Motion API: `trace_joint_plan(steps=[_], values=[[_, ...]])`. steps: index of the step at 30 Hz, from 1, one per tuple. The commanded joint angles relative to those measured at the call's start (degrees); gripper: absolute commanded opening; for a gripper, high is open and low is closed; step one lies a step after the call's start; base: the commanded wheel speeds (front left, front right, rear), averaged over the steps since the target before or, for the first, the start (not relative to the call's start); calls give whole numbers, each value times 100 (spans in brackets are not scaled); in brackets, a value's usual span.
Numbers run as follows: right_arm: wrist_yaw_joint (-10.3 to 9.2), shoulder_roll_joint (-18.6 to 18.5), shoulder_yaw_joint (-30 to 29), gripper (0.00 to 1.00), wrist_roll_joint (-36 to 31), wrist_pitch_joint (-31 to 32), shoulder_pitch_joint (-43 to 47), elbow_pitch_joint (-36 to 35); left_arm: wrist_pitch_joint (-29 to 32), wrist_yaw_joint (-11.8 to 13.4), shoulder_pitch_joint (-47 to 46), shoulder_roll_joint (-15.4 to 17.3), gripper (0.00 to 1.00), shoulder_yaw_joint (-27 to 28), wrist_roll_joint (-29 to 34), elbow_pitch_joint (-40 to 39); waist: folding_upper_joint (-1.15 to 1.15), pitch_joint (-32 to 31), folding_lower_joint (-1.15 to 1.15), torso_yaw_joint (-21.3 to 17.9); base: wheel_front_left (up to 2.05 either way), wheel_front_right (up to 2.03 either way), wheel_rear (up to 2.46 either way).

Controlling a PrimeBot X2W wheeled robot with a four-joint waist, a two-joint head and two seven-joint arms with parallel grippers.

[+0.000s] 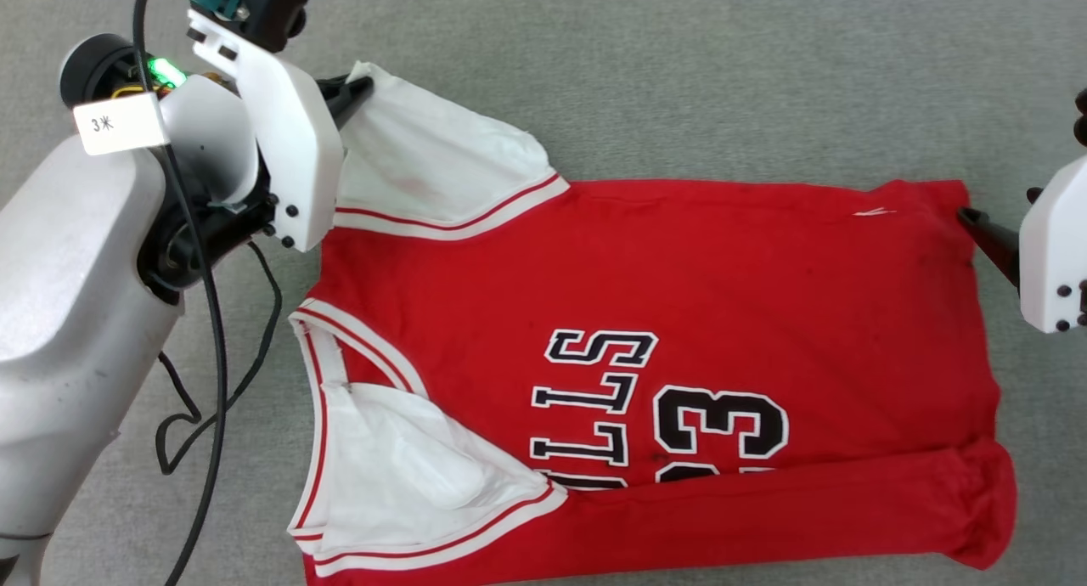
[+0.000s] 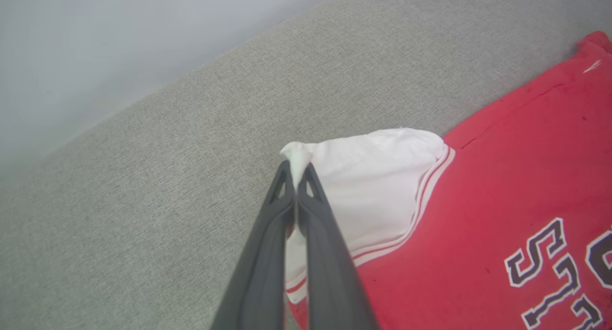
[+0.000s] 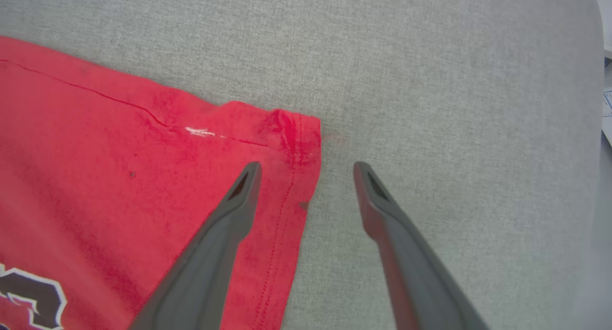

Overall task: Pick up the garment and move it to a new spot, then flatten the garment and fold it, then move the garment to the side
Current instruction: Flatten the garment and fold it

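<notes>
The red garment lies spread on the grey surface, neck to the left and hem to the right, with dark white-outlined numerals facing up and its near edge folded over. My left gripper is shut on the tip of the far white sleeve, whose cloth pokes out between the fingertips. My right gripper stands open over the garment's far hem corner, one finger above the red cloth, the other above the bare surface.
Grey fabric surface runs all around the garment, with free room beyond its far edge. A black cable hangs from my left arm near the collar. The surface's edge shows at the right of the right wrist view.
</notes>
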Motion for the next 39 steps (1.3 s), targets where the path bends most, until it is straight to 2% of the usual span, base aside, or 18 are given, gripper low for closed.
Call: trace_joint_plan(steps=[1,10,19,20,21,22,31,39], values=[[-5,14,44,100,-41,0,-167,167,-29,33,72,13,0,-6,34,-134,0,93,0,113,0,0,0],[-5,78,353,100,-274,-249,-552,1137,-2,168,171,-16,0,-95,87,-803,0,293,0,407,0,0,0],[6,154,905,100,-122,-377,-365,1916,-54,219,288,35,0,-122,64,-991,0,340,0,492,0,0,0],[6,160,968,87,-73,-390,-354,1986,-65,229,298,35,0,-121,53,-985,0,339,0,490,0,0,0],[6,164,1020,34,-42,-427,-356,2037,-80,229,314,34,0,-118,46,-974,0,337,0,484,0,0,0],[6,155,1044,0,-16,-487,-361,2075,-93,234,333,34,0,-113,47,-961,0,335,0,477,0,0,0],[-8,-32,805,0,154,-1383,-602,2195,-414,338,525,55,0,27,-24,-690,0,107,0,390,0,0,0],[-7,-149,574,0,414,-2071,-278,2159,-712,416,928,89,0,116,-172,-613,0,-375,0,375,0,0,0]])
